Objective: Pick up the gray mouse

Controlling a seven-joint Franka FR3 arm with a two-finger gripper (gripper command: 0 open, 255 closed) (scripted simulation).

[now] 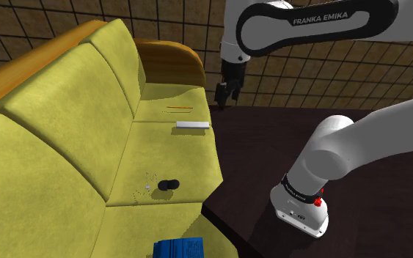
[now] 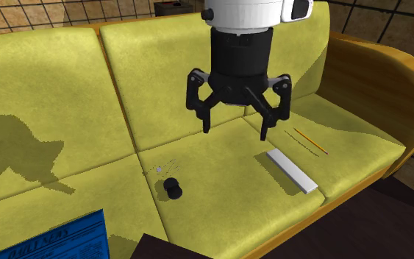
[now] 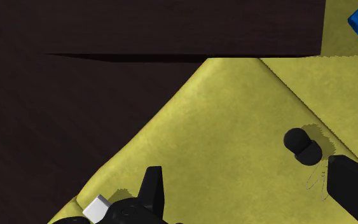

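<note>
Approach step, nothing grasped: mouse (image 1: 169,185) (rendered near-black) sat on the yellow sofa (image 1: 65,139) seat near its front edge, gripper (image 2: 236,134) hung above, farther along toward the white bar (image 1: 192,125), fingers apart and empty; next called for shifting over the mouse, then descending.

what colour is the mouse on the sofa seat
Black, rather than gray. The mouse shows best in the second exterior view, on the yellow sofa seat.
</note>
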